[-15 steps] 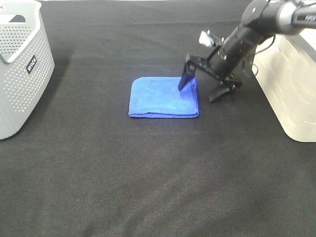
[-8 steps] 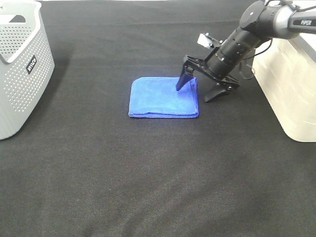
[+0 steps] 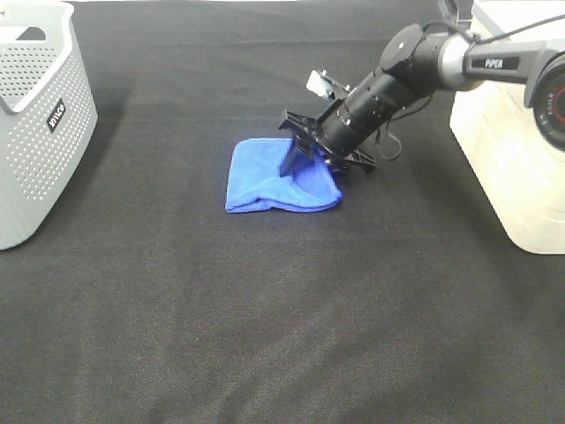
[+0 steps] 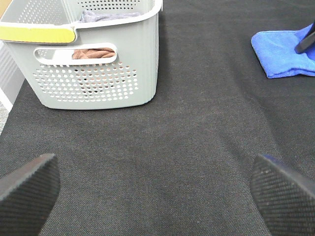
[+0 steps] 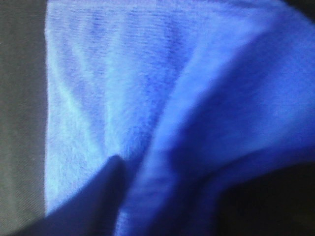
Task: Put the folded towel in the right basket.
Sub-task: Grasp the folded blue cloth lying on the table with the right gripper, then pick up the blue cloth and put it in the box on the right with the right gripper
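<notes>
A blue folded terry towel (image 3: 269, 177) was seen lying on the black cloth-covered desk (image 3: 265, 309), near the middle of the high view and nearer its far side. Its long axis was laid across that view, one short end pointed toward the grey perforated plastic basket (image 3: 44, 132) at the left and the other toward the cream plastic basket (image 3: 512, 168) at the right, well apart from both. The left end was kept flat and square. The right end was bunched and raised off the desk, so that the outline was narrowed there.

The right hand (image 3: 321, 164) was reached down from the right at a slant onto that bunched end. Its fingers were held spread: one finger (image 3: 291, 161) was rested on the towel's upper face, while the other was placed at the crumpled right edge, with the fold gathered between them. In the right wrist view the towel (image 5: 98, 88) was shown filling the picture, a ridge of cloth heaped between two dark, blurred shapes.

The left hand (image 4: 155, 187) was held spread wide over bare desk, nothing between its pads. Ahead of it the grey basket (image 4: 98, 78) was seen, a brown cloth (image 4: 91, 53) showing through its handle slot, with the towel (image 4: 280, 56) off to one side.
</notes>
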